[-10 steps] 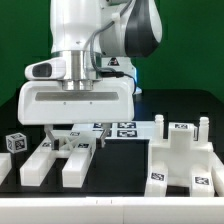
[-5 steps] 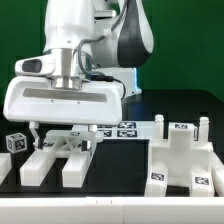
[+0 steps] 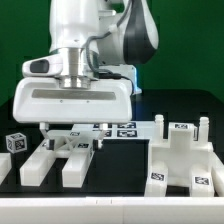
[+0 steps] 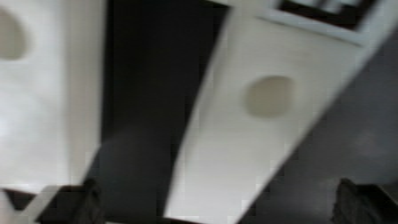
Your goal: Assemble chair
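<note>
The fingers (image 4: pixel 63 205) were held spread wide, with nothing pinched between them. In the wrist view one long white bar (image 4: pixel 240 110), marked by a shallow oval recess, was seen running between the two dark fingertips, and dark gaps were left showing between it and each finger. A second bar (image 4: pixel 36 90) with a like recess was laid parallel to it across a strip of black table (image 4: pixel 151 100), outside the fingers.

In the exterior view the gripper (image 3: pixel 66 138) was hung low over these two bars, which were laid side by side in the lower left of the frame, their near ends pointed toward the bottom edge. Whether the fingertips were touching the table could not be told.

A small tagged cube (image 3: pixel 13 142) was set at the left edge, near the bars but apart from them. The marker board (image 3: pixel 122 128) was laid flat behind, at mid frame. A large stepped chair panel (image 3: pixel 185 160), white and bearing tags, was stood in the lower right, well apart from the gripper. The upper centre was filled by the arm (image 3: pixel 80 45), against a green backdrop (image 3: pixel 190 40).
</note>
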You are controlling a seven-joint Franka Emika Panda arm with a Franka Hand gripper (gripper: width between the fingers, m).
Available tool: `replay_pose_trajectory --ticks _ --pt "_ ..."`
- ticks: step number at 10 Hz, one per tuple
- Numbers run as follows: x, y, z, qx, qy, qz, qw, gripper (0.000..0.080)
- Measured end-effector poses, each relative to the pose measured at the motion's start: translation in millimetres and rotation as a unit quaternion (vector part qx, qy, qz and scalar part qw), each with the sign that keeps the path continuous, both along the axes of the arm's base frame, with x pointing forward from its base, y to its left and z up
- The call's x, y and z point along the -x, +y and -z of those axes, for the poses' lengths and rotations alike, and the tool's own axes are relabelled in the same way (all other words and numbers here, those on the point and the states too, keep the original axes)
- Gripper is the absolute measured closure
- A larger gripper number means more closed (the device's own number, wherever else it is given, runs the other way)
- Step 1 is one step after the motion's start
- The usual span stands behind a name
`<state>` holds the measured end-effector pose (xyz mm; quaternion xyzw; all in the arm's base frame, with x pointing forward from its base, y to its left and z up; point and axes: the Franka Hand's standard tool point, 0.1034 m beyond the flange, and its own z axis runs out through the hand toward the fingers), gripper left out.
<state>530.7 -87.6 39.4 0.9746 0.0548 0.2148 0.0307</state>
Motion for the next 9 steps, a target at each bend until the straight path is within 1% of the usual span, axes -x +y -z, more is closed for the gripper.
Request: replay_pose_trajectory --ticks 1,2,3,6,8,9 --pt "5.3 9.2 8.0 0.001 0.014 0.019 1.000 0.0151" --pt "3.8 3.2 6.8 0.023 0.016 0.005 1.000 0.0151" --pt "4.7 -0.5 7.2 0.023 0.016 0.008 1.000 0.0151" --pt "5.7 -1.6 7.6 0.023 0.017 0.010 1.000 0.0151" --pt "12.3 -19.5 9.8 0.019 0.020 0.029 0.999 0.0151" --pt "13.8 -21.5 11.4 0.013 0.020 0.035 0.999 0.0151"
